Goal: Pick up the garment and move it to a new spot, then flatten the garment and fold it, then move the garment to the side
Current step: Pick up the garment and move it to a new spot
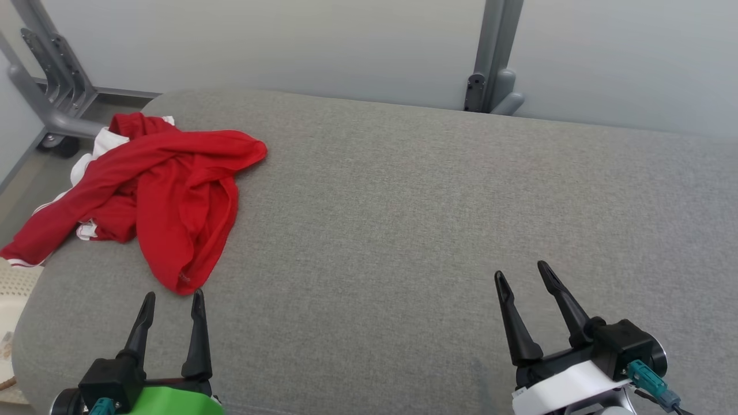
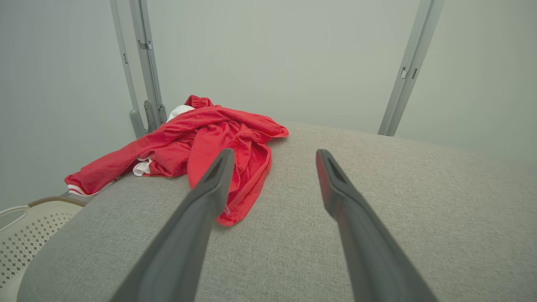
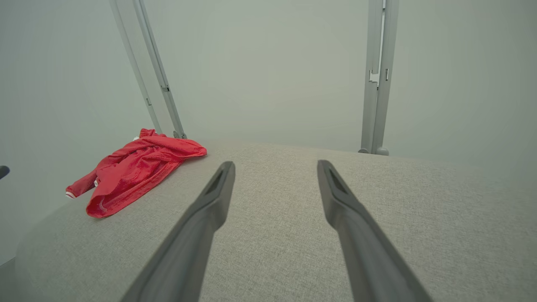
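A crumpled red garment with white trim lies bunched at the far left of the grey padded table, one sleeve hanging over the left edge. My left gripper stands open just short of the garment's near hem, empty. In the left wrist view the garment lies ahead, between and left of the open left gripper. At the lower right my right gripper is open and empty, far from the cloth. The right wrist view shows the garment far to the left of the right gripper.
A pale perforated basket sits below the table's left edge, and again in the left wrist view as the basket. Grey metal frame posts stand behind the table against a pale wall. Bare grey surface spreads across the middle and right.
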{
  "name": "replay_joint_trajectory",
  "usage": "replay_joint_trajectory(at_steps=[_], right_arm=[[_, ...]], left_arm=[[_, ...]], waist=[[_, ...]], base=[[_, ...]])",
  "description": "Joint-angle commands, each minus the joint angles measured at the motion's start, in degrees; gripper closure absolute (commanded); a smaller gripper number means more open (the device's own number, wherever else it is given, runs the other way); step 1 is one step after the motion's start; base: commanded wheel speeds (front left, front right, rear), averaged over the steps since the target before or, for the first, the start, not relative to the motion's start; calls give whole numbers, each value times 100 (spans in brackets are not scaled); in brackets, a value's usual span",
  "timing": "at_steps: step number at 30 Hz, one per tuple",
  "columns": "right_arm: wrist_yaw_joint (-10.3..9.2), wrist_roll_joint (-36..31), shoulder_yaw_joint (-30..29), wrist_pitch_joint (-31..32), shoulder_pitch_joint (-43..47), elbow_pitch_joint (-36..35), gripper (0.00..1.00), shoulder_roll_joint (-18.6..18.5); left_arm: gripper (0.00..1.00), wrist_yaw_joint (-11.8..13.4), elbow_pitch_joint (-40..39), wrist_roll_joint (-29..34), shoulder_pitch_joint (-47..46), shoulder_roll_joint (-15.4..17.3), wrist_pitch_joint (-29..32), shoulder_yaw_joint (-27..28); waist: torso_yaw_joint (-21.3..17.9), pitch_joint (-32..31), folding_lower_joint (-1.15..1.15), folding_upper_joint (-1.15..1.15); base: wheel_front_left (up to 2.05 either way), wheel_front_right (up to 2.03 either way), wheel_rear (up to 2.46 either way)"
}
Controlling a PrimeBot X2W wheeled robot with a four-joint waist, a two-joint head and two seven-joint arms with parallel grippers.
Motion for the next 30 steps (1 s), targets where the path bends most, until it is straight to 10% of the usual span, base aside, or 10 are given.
replay_joint_trajectory(at_steps=[1,30], right_arm=[[0,0,1,-23,-9,10,0,-21],[0,-2,58,-24,155,67,0,-23]], left_arm=[[0,-19,6,16,-31,17,-11,-7],[0,-19,114,-79,-91,-15,-11,292]], waist=[[130,-30,0,0],[997,-120,0,0]], base=[[0,0,0],[0,0,0]])
